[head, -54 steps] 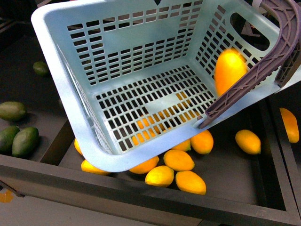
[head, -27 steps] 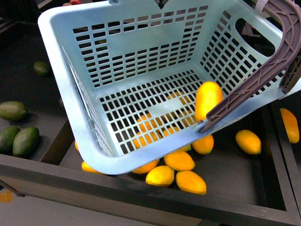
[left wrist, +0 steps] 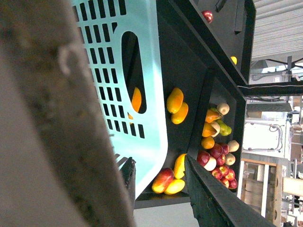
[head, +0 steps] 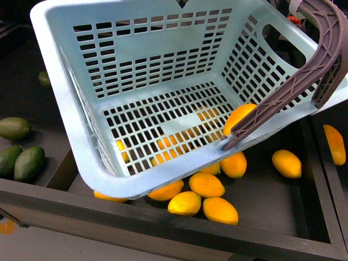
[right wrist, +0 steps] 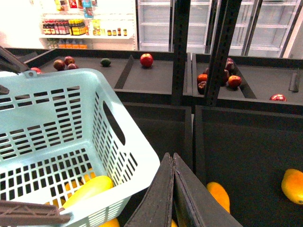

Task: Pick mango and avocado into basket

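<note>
Where handle [head: 293,89] crosses basket [head: 65,109], mango [head: 242,114] half hidden.

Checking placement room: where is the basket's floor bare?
In the light turquoise slotted plastic basket, the floor is bare from the left wall across the middle. Crowded only at the right front corner, where the yellow-orange oval mango lies.

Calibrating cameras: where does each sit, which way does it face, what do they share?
Front: on the body, looking down into the tilted basket; no arm clearly shows.
Left wrist: beside the basket's outer wall; blurred brown strip up close.
Right wrist: behind the shut right gripper, facing the shelves.
All share the basket and the mango inside.
</note>
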